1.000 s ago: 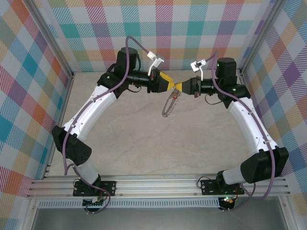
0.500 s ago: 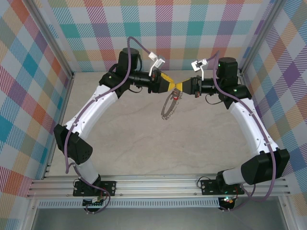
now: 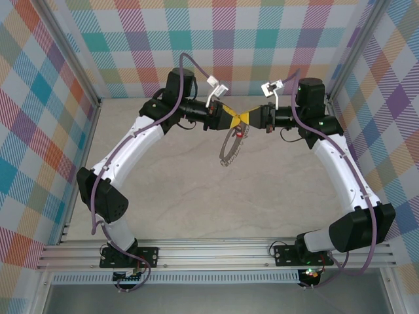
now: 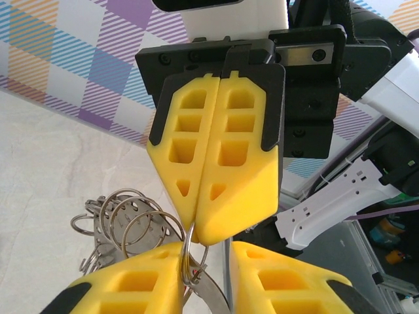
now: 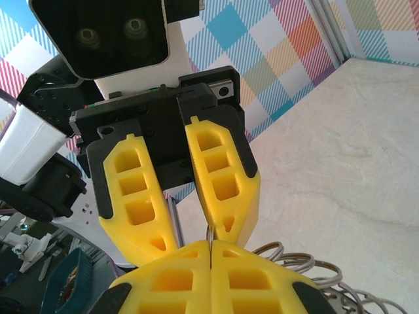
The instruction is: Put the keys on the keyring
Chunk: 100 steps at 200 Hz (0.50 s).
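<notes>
Right claw: your right gripper [image 3: 247,118] is clenched. Its pads [image 4: 236,163] are pressed flat together and nip one thin wire loop of the keyring [image 3: 224,157] at the very tips.
Left claw: your left gripper [image 3: 235,120] is nose to nose with the right one. Its fingers [image 5: 141,196] stand apart with a clear gap, straddling that same loop but not clamped on it.
Keyring: hangs from the right tips in mid-air over the table [image 3: 196,196], tilted, with its lower end toward the left arm's side.
Key: the red tag [image 3: 239,133] sits just under the meeting fingertips, against the top of the hoop. You can't tell if it's threaded on.
Gap: in the left wrist view a flat metal piece sits between your left fingers, touching the loop. It's unclear whether that's the key.
</notes>
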Tool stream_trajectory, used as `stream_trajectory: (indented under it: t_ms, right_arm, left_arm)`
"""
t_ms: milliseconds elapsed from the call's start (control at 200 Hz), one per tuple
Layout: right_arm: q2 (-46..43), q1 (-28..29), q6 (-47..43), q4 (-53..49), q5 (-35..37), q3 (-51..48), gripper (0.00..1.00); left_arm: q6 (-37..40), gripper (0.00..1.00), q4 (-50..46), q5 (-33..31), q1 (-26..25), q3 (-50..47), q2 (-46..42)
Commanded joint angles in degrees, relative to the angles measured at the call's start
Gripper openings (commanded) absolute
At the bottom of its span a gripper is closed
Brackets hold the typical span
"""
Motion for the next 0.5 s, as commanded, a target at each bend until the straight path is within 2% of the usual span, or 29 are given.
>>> stream_trajectory:
  t_ms: [0, 295, 495]
  right_arm:
    - [-1.72, 0.21, 0.29, 2.29, -2.05, -0.43, 0.00]
    - [-1.97, 0.16, -0.78, 1.06, -1.70, -0.68, 0.00]
    - [-1.98, 0.17, -0.75, 1.23, -1.72, -0.77, 0.00]
  left_arm:
    - [-0.31, 0.22, 1.95, 1.90, -0.79, 1.62, 0.13]
    - [-1.55, 0.23, 4.60, -0.36, -0.83, 0.54, -0.81]
    - [-2.53, 0.08, 6.50, -0.71, -0.84, -0.21, -1.15]
